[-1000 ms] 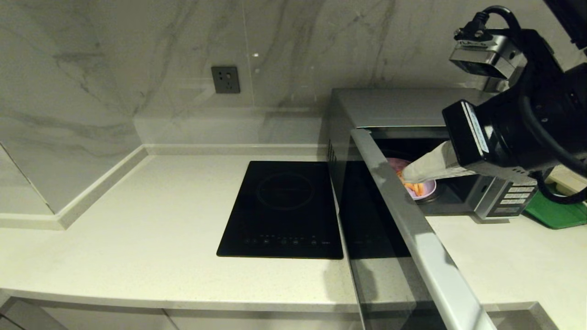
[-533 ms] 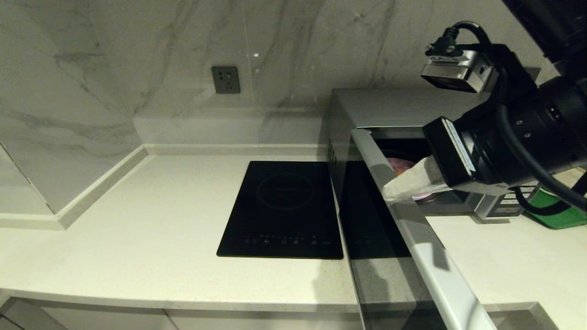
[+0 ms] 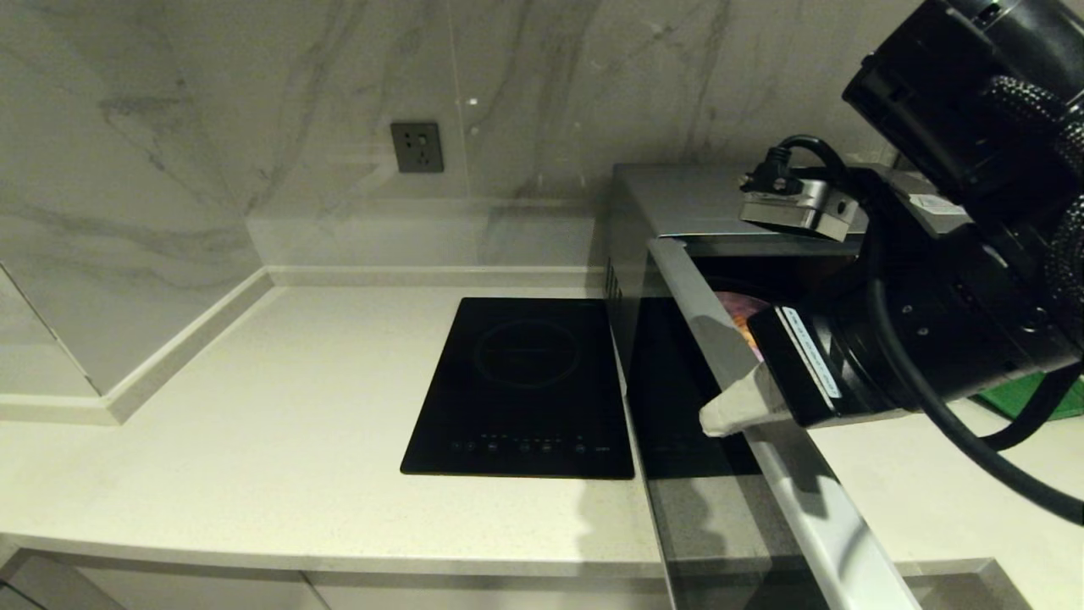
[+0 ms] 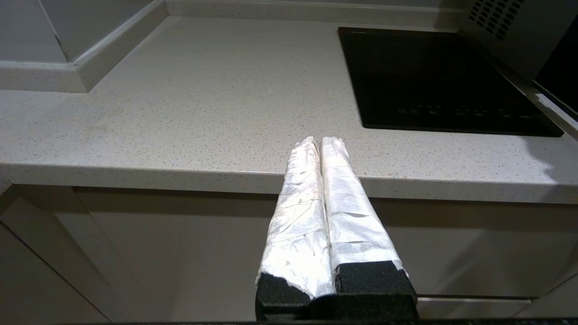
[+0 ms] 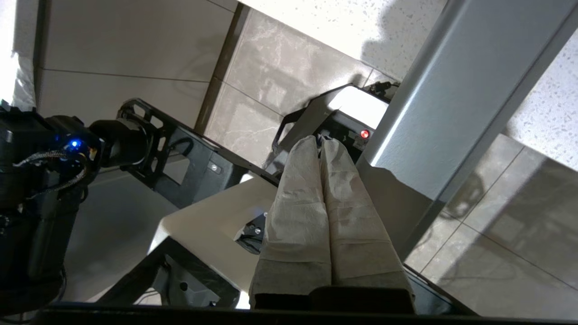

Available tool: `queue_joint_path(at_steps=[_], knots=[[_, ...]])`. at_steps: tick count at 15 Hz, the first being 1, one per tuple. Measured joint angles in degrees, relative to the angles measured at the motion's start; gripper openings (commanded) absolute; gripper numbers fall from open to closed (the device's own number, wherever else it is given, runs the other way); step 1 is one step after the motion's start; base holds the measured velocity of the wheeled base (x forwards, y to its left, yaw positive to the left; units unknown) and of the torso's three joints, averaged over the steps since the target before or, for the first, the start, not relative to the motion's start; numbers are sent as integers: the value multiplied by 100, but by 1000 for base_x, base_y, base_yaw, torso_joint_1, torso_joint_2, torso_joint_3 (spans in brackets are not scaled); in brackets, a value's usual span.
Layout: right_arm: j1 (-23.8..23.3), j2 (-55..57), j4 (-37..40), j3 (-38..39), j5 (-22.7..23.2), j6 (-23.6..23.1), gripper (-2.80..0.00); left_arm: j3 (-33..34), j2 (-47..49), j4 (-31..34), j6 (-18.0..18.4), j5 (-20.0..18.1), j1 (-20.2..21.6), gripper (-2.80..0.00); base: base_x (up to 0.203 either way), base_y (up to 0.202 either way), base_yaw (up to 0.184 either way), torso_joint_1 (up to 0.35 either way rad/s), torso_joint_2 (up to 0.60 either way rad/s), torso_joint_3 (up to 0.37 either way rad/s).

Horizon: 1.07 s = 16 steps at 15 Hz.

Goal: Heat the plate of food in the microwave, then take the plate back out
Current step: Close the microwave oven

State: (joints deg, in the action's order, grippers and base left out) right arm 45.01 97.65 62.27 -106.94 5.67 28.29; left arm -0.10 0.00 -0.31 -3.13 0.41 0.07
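The open microwave door point(image 3: 745, 424) juts over the counter edge point(image 3: 339, 542), blocking sideways passage.

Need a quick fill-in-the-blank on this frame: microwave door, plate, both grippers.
1. The microwave door stands ____.
2. The plate of food sits ____ the microwave.
3. The right gripper, by the door's top edge, has its fingers ____.
4. The left gripper, parked before the counter edge, holds ____.

Missing words: open; inside; shut; nothing
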Motion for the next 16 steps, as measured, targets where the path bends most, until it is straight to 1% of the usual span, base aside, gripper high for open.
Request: queue_joint_path(at_steps=[1, 4, 6, 8, 10, 13, 16], knots=[[0, -54, 25, 119, -139, 2, -280, 0, 0, -2, 2, 0, 0, -280, 0, 0, 0, 0, 0, 0], [-6, -247, 30, 407, -762, 15, -280, 0, 0, 0, 0, 0, 0, -280, 0, 0, 0, 0, 0, 0], [-79, -451, 32, 613, -883, 6, -280, 0, 0, -2, 0, 0, 0, -280, 0, 0, 0, 0, 0, 0], [-247, -688, 32, 806, -1102, 6, -280, 0, 0, -2, 0, -1, 0, -280, 0, 0, 0, 0, 0, 0], [-382, -975, 27, 973, -1159, -1, -280, 0, 0, 0, 2, -1, 0, -280, 0, 0, 0, 0, 0, 0], [-783, -1361, 32, 1263, -1327, -5, -280, 0, 0, -2, 1, 0, 0, -280, 0, 0, 0, 0, 0, 0], [-1502, -1695, 18, 1677, -1378, -5, -280, 0, 0, 0, 2, 2, 0, -280, 0, 0, 0, 0, 0, 0]])
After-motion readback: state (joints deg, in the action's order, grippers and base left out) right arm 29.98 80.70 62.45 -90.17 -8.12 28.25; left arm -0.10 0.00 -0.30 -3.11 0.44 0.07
